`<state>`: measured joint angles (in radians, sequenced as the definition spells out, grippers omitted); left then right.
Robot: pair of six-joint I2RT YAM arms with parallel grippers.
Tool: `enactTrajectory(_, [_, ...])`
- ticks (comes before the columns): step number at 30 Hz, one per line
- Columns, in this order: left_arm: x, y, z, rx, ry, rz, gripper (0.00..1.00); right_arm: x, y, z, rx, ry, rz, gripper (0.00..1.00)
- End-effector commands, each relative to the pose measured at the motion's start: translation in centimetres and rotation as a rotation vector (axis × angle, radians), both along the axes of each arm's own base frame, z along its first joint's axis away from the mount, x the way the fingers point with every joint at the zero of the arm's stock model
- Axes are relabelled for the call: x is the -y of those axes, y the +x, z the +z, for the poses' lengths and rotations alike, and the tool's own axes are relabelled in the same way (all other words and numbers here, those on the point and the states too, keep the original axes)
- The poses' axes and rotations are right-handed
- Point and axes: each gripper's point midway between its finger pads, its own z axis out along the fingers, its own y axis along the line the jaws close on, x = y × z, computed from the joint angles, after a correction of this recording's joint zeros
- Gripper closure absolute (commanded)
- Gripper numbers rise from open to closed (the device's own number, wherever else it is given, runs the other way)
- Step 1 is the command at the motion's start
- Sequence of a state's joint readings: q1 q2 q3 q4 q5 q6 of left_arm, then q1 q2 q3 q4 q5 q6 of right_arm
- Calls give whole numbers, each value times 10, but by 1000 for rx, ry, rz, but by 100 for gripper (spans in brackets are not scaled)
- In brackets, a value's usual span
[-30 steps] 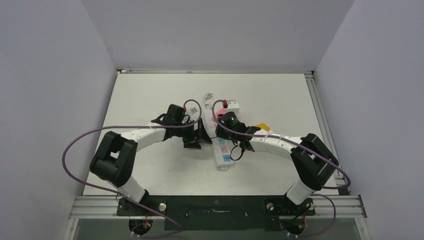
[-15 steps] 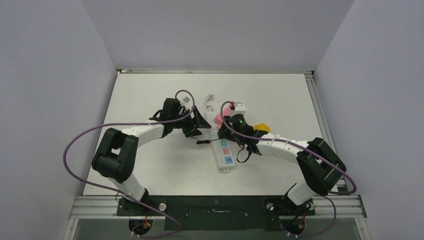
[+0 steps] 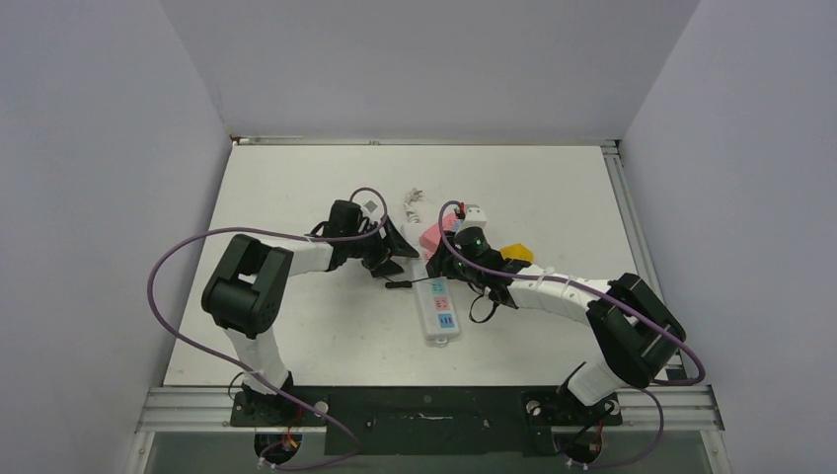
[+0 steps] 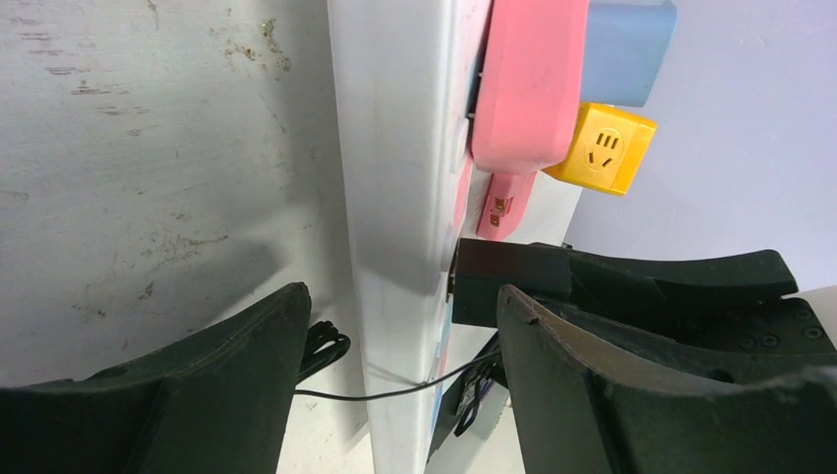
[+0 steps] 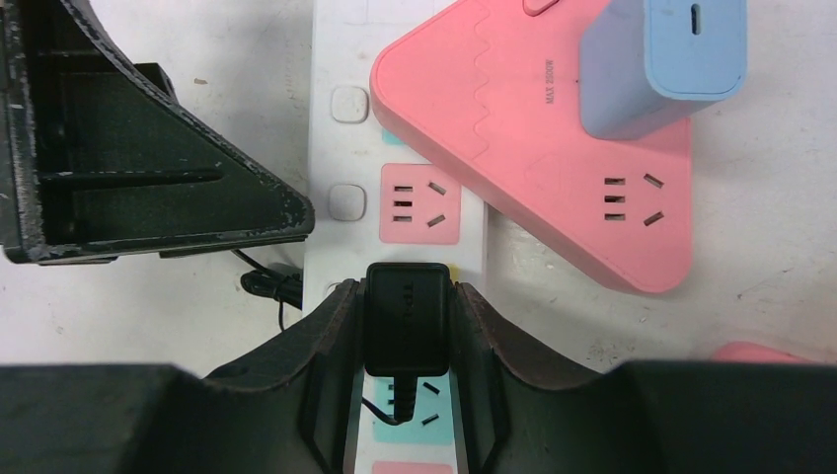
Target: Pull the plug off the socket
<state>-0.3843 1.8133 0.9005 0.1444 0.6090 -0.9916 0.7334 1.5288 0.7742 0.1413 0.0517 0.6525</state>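
The socket, a long white power strip [image 3: 440,312] with pink, yellow and teal outlets [image 5: 419,202], lies mid-table. A black plug [image 5: 407,331] sits over its yellow outlet; I cannot tell how deep it sits. My right gripper [image 5: 407,296] is shut on the plug's sides, also seen from above [image 3: 446,265]. My left gripper [image 4: 400,306] is open, its fingers [image 4: 227,375] beside the strip's white side [image 4: 390,178]. From above, the left gripper [image 3: 398,244] is at the strip's left edge. The plug's thin black cord [image 3: 398,283] trails left.
A pink triangular adapter [image 5: 513,128] with a blue charger [image 5: 661,59] is plugged into the strip's far end. A yellow cube adapter [image 3: 516,254] lies to the right. Walls enclose the table on three sides.
The left gripper has moved toward the far end along the strip's left side. The right gripper has moved slightly and stayed shut on the black plug. The strip has shifted slightly.
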Motion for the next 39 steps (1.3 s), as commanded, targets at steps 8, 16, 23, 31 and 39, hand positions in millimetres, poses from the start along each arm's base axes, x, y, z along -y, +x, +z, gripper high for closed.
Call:
enactTrajectory(8, [25, 3, 0, 6, -57, -80, 47, -23, 12, 50, 103, 176, 15, 95])
enactTrajectory(16, [26, 2, -1, 0, -64, -85, 72, -23, 11, 44, 88, 172, 12, 95])
enactTrajectory(23, [27, 1, -1, 1, -71, -81, 94, -22, 13, 38, 89, 143, -14, 95])
enactTrajectory(31, [27, 0, -2, -4, -83, -73, 100, -30, 9, 40, 114, 56, -27, 95])
enactTrajectory(39, [26, 1, -2, 2, -79, -69, 100, -38, 5, 45, 151, -40, -29, 95])
